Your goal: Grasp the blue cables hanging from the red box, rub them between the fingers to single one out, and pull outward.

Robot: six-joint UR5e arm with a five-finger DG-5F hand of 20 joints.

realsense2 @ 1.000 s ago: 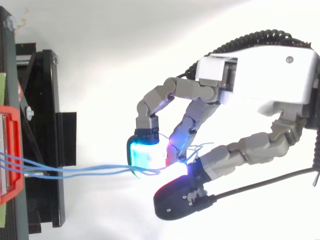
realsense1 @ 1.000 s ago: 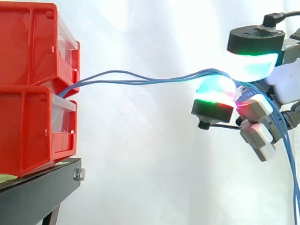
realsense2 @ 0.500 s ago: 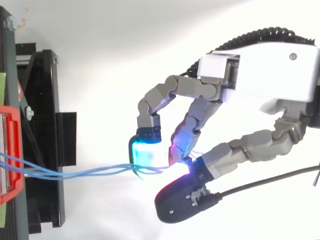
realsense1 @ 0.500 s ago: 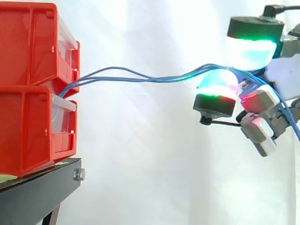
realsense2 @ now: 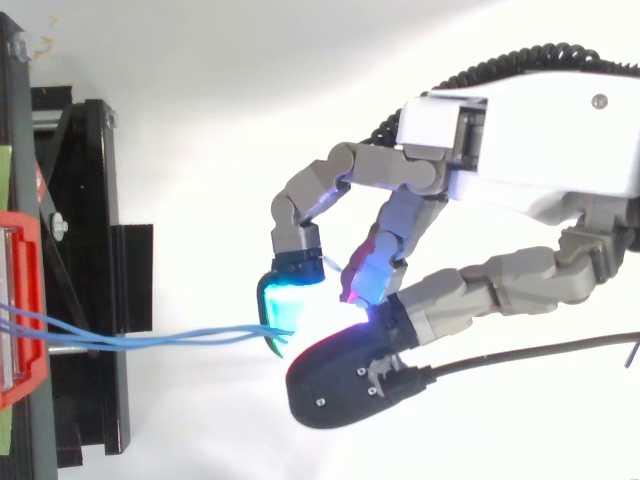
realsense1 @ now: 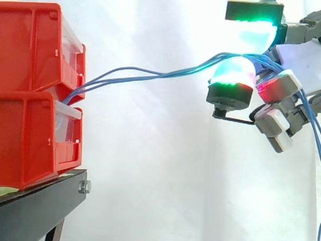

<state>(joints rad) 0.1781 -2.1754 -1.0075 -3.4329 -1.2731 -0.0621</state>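
Note:
Several thin blue cables [realsense1: 150, 76] run from the gap between the two stacked red boxes [realsense1: 37, 95] rightward and slightly up to my hand [realsense1: 273, 88]. The hand is shut on the cables, pinching them between a cyan-green glowing fingertip [realsense1: 253, 30] below and the thumb pad [realsense1: 230, 75] above. Past the pinch the cables drop down the right side [realsense1: 316, 130]. In the top view the cables [realsense2: 150, 338] leave the red box [realsense2: 20, 310] and reach the hand [realsense2: 520, 160] at its glowing pads [realsense2: 290, 305].
The red boxes sit on a black stand [realsense1: 40, 206], which lies at the left edge in the top view [realsense2: 80, 290]. A white curtain is behind everything. Open air separates the boxes from the hand.
The hand has risen, lifting the pinched end of the cables so they slope upward more steeply. The thumb has swung further over the fingertip in the top view.

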